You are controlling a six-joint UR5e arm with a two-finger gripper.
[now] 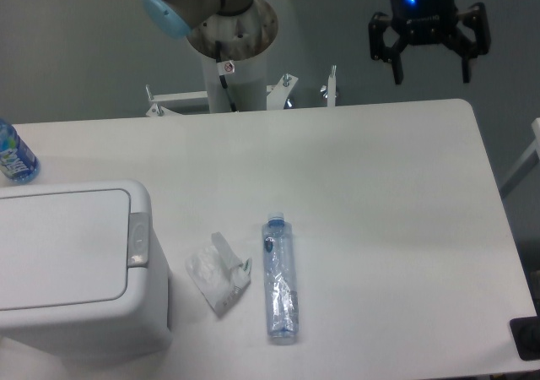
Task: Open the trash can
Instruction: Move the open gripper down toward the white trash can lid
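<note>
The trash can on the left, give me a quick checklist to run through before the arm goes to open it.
1. Lid shut: the large white rectangular plastic trash can has its flat lid down. Ok, ready to open.
2. Push tab exposed: the small grey tab on the can's right edge is uncovered. Ok.
3. Tool free: the black two-finger tool hangs open and empty beyond the table's far right edge. Ok.
4. Tool near the tab: not ok, it is far off, diagonally across the table.
5. Path: the clear plastic bottle and the crumpled clear wrapper lie right of the can, low on the table. Ok if approached from above.
</note>
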